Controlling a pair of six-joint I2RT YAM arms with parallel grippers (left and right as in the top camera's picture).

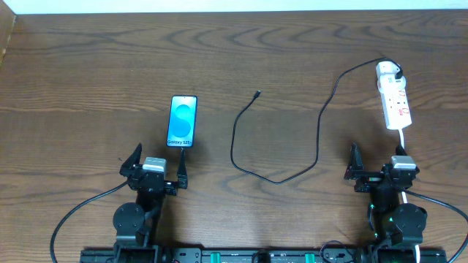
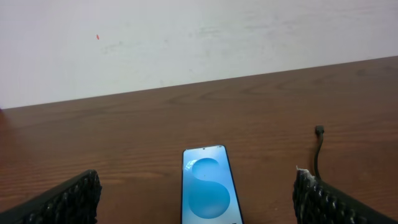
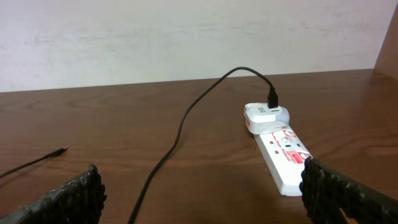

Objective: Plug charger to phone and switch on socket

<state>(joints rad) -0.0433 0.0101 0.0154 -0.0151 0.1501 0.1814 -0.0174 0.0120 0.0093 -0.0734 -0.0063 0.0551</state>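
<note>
Overhead, the slim blue-screened smartphone (image 1: pixel 182 121) lay near left and the narrow white power strip (image 1: pixel 395 102) far right, with the thin black charger cable (image 1: pixel 275 181) limp and light between them, best pinched just behind its plug tip (image 1: pixel 258 93). Left wrist: the left gripper (image 2: pixel 196 186) gaped empty before the smartphone. Right wrist, unlike left, showed the cable's other end plugged into the strip, and the right gripper (image 3: pixel 200 180) likewise spread.

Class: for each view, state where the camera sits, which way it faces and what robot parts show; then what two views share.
Overhead: above the table, looking straight down on phone, charger and socket; both arms, left gripper and right gripper at the bottom edge.
Left wrist: low behind the left gripper, facing the wall across the phone; its fingers in the bottom corners.
Right wrist: low, facing the socket; its fingers likewise.
Shared: both wrist views show the charger's free end.
</note>
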